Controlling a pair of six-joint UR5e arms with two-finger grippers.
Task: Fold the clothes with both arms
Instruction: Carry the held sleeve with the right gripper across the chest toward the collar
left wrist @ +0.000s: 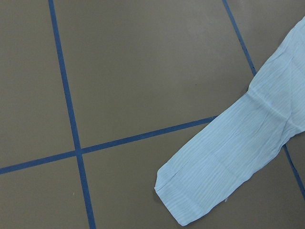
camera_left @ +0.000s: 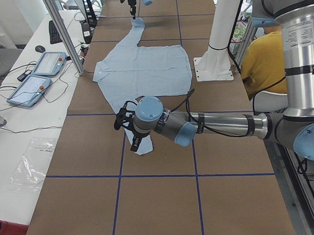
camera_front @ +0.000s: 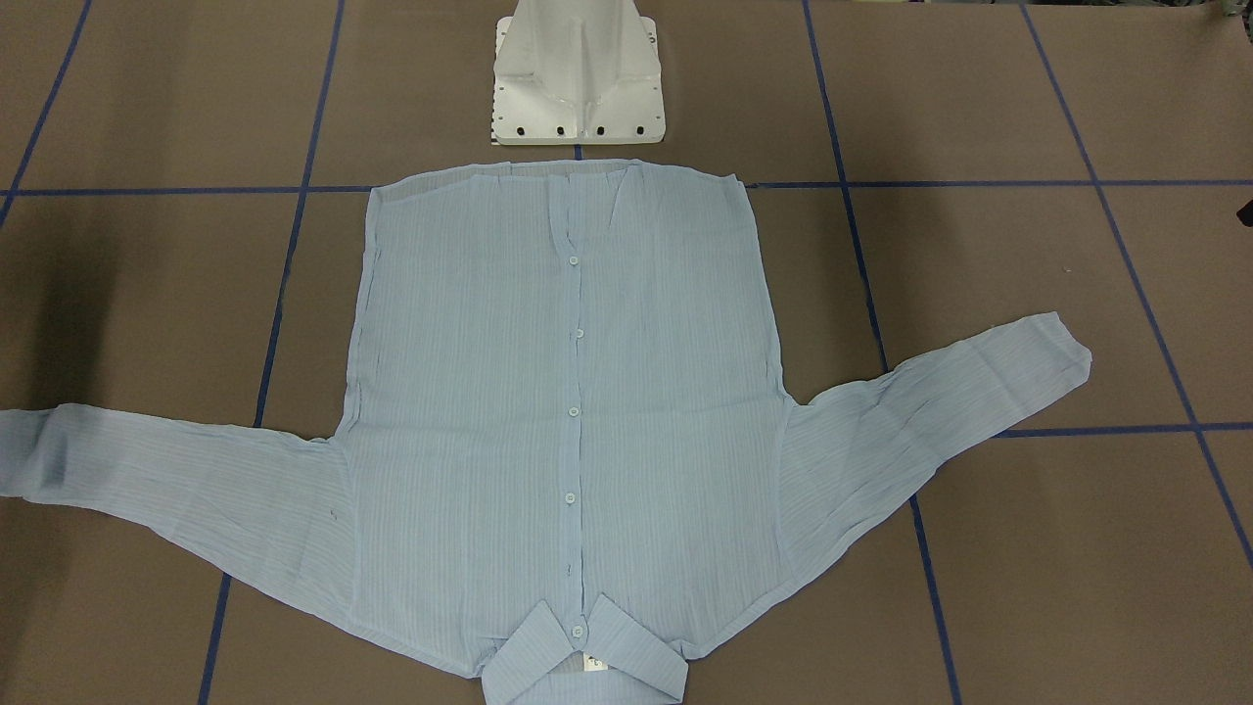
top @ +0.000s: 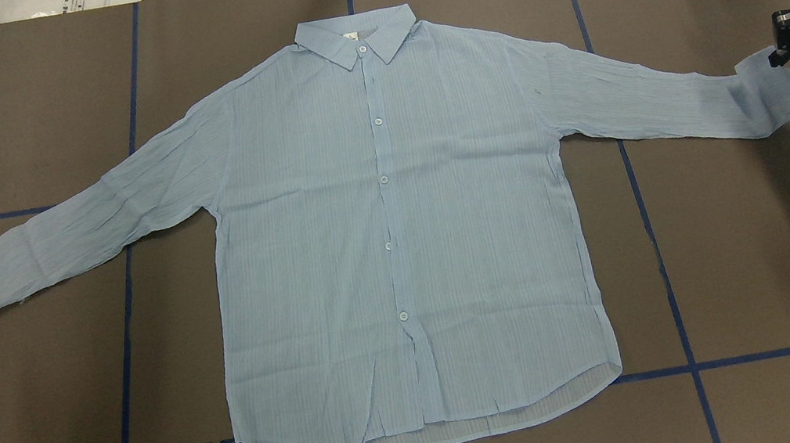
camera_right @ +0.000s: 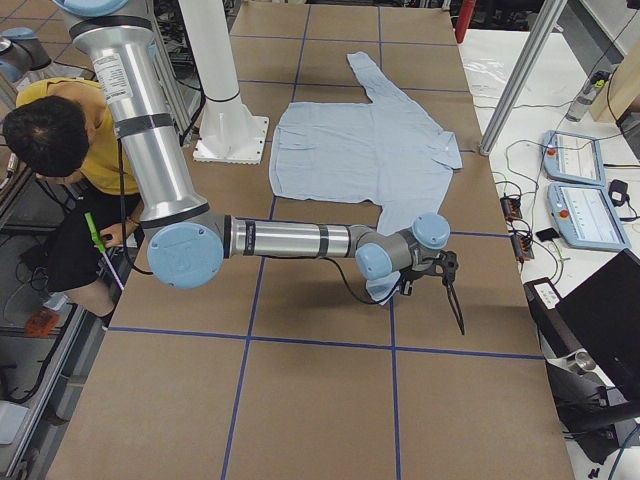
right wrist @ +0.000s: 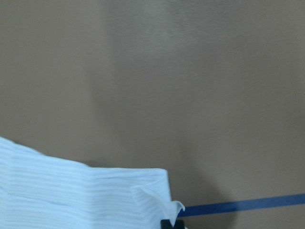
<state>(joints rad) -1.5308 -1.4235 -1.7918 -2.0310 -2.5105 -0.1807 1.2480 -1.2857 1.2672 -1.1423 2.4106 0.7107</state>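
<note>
- Left arm [camera_left: 220,125] stretches out level, left tool [camera_left: 132,143] pointing down; it is empty, but whether it is open or closed cannot be read.
- Right arm [camera_right: 285,240] stretches out level, right tool [top: 779,57] pinching the shirt [top: 394,214] cuff's corner.

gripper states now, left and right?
Left gripper: holding nothing; whether open or closed cannot be told, seen only in a side view.
Right gripper: jaws closed on the shirt, at its sleeve cuff.

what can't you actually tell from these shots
Right gripper: jaws cut off by the wrist view's bottom edge; grip on the shirt cuff unclear.
Neck label: print too small, front view.
</note>
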